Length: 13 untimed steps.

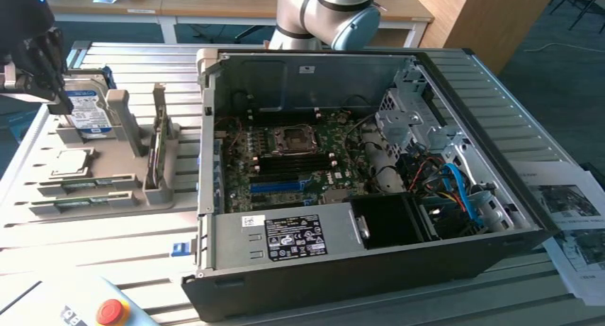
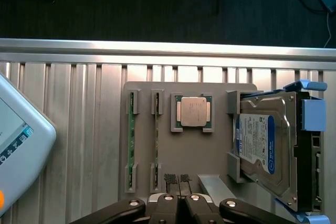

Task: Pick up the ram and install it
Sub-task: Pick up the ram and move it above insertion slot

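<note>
Ram (image 2: 156,135) on edge in tray (image 2: 210,156), long axis parallel to hard drive (image 2: 262,140); pincer (image 2: 177,178) pressed together, empty.

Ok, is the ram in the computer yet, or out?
Out. Both ram sticks stand on edge in the gray holder's clips, beside the open computer case.

Table: a slatted metal top (image 1: 104,244) is used.
Exterior view's left: a grey parts holder (image 1: 118,163) is laid flat.
Middle: an open computer case (image 1: 378,269) is set down.
Front corner: a teach pendant (image 1: 66,305) is rested.
Exterior view's right: printed sheets (image 1: 567,212) are spread.
</note>
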{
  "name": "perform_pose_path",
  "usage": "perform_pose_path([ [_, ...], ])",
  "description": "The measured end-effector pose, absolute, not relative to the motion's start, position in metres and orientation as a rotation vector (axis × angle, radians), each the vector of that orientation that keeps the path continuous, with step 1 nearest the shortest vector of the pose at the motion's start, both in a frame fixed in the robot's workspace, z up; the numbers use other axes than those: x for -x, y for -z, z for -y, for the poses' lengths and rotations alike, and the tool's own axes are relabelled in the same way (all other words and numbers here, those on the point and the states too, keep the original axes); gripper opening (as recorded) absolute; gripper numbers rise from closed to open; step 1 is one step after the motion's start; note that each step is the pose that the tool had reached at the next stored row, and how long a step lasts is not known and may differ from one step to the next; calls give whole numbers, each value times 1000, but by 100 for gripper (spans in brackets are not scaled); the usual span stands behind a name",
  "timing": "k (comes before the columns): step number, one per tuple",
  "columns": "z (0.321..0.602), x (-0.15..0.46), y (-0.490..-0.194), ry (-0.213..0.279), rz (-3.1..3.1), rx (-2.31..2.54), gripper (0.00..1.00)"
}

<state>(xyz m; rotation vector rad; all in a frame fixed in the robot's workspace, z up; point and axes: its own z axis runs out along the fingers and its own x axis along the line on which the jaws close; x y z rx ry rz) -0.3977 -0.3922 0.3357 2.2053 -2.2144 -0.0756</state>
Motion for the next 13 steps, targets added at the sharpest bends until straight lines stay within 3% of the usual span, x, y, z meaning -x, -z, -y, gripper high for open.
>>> perform_pose_path([
  [7,392,398,-336,76,2215,-2205,10],
  [13,392,398,-336,76,2214,-2205,24],
])
